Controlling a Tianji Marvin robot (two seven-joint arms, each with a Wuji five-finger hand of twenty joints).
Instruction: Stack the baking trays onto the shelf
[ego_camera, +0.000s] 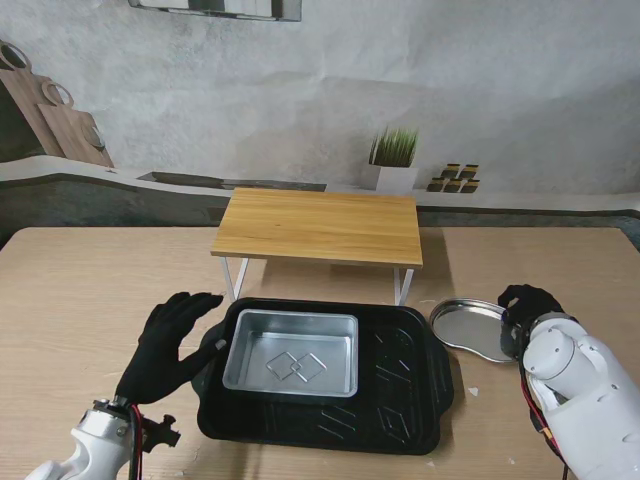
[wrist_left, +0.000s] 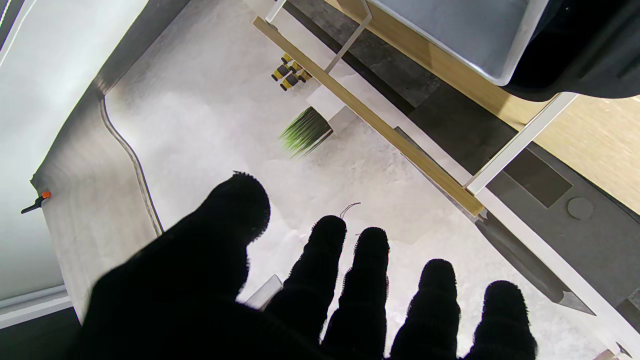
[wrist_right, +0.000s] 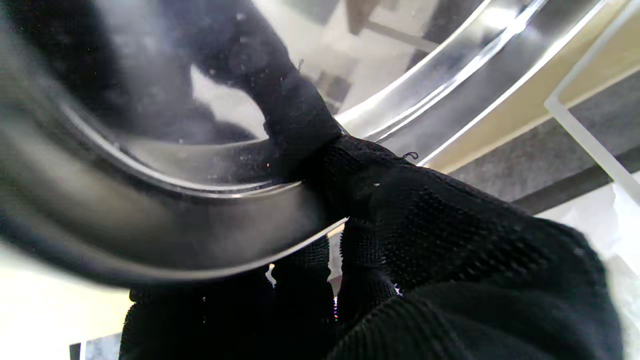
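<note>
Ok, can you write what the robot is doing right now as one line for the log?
right hand: shut on round metal tray rim | left hand: open beside black tray | silver tray: inside black tray | shelf: nothing on top

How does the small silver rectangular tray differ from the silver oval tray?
The rectangular tray has straight sides and square corners; the oval tray is rounded. The rectangular tray sits inside the black tray; the oval tray is beside the black tray, on the right. The right hand grips the oval tray's rim; the open left hand holds nothing. Both are shiny metal, and neither is on the shelf yet.
</note>
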